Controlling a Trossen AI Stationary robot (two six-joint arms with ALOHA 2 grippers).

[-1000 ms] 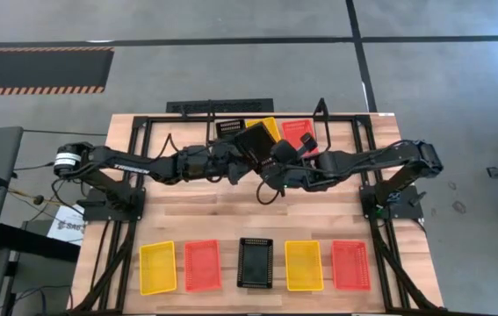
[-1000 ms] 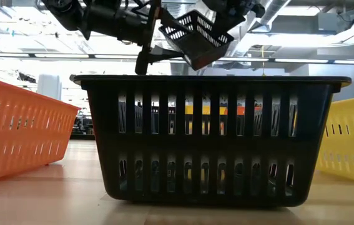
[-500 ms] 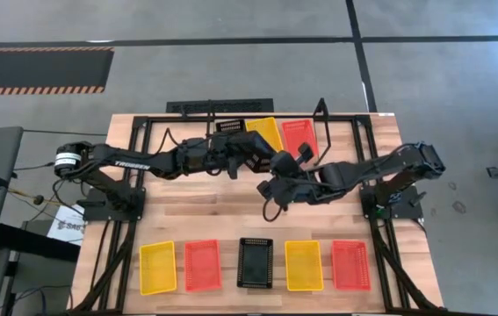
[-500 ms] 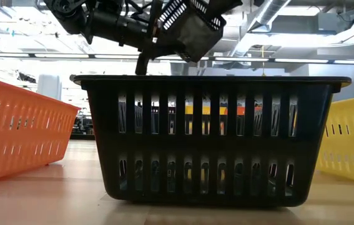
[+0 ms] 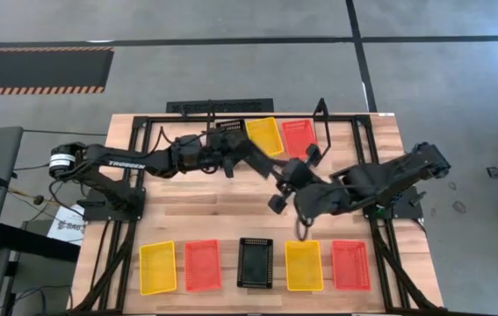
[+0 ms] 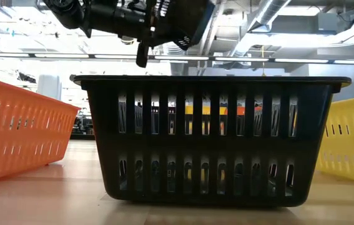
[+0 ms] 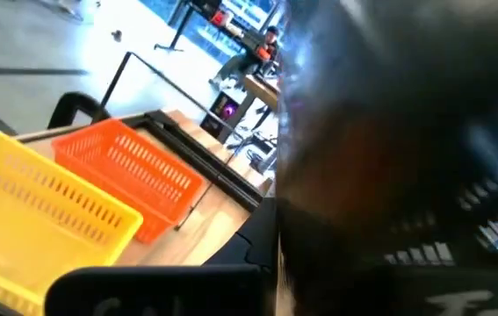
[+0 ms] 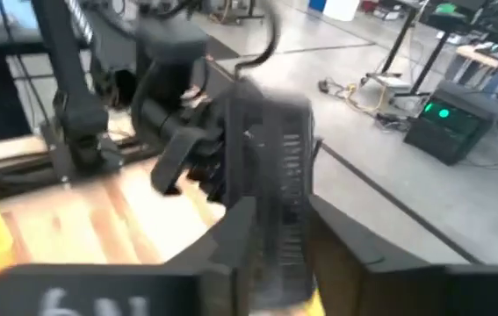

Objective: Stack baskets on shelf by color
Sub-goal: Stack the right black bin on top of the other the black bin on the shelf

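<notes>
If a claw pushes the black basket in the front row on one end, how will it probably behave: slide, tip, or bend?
The black basket would probably slide rather than tip: it sits flat and low on the smooth wooden table. It is likely light, since its walls are slotted thin plastic. Its open mesh may flex slightly under a hard push, and an off-centre push would likely turn it toward the yellow basket.

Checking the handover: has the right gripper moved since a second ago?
Yes. In the high view the right gripper has pulled back from the shelf toward the front row, now nearer the black basket on the table.
</notes>
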